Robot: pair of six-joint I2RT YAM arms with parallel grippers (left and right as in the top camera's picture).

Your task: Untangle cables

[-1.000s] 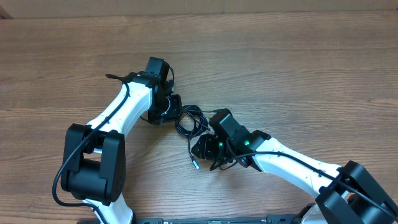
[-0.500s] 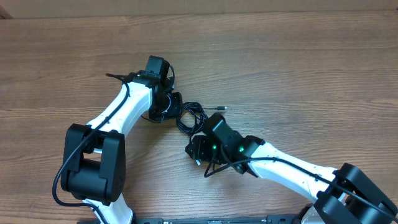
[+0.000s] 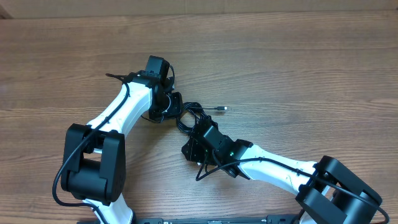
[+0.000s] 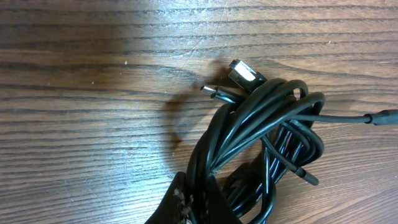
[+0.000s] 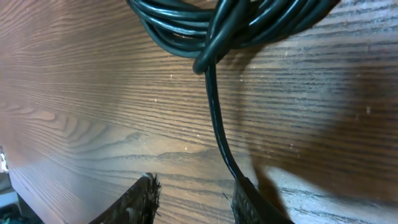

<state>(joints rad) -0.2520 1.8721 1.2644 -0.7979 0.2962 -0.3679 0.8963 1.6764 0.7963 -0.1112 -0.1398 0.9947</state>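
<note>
The cables (image 3: 188, 117) lie as a tangled black bundle on the wooden table between my two arms. One silver-tipped plug (image 3: 221, 109) sticks out to the right of the bundle. My left gripper (image 3: 176, 111) is at the bundle's left edge. In the left wrist view the left gripper (image 4: 200, 202) is shut on several strands of the cables (image 4: 261, 118), with plug ends (image 4: 244, 73) fanning out beyond. My right gripper (image 3: 189, 148) sits just below the bundle. In the right wrist view the right gripper (image 5: 196, 202) is open over bare wood. A single strand (image 5: 214, 118) runs from the cables (image 5: 230, 18) down along the right finger (image 5: 252, 202).
The wooden table (image 3: 298, 68) stretches around both arms. Thicker black wires (image 3: 62, 180) hang along the left arm. A similar wire (image 3: 208, 169) loops beside the right wrist.
My right arm has moved left toward the bundle, covering the loose cable end that lay on the table. A plug to the bundle's right has come into view. The left arm has stayed still.
</note>
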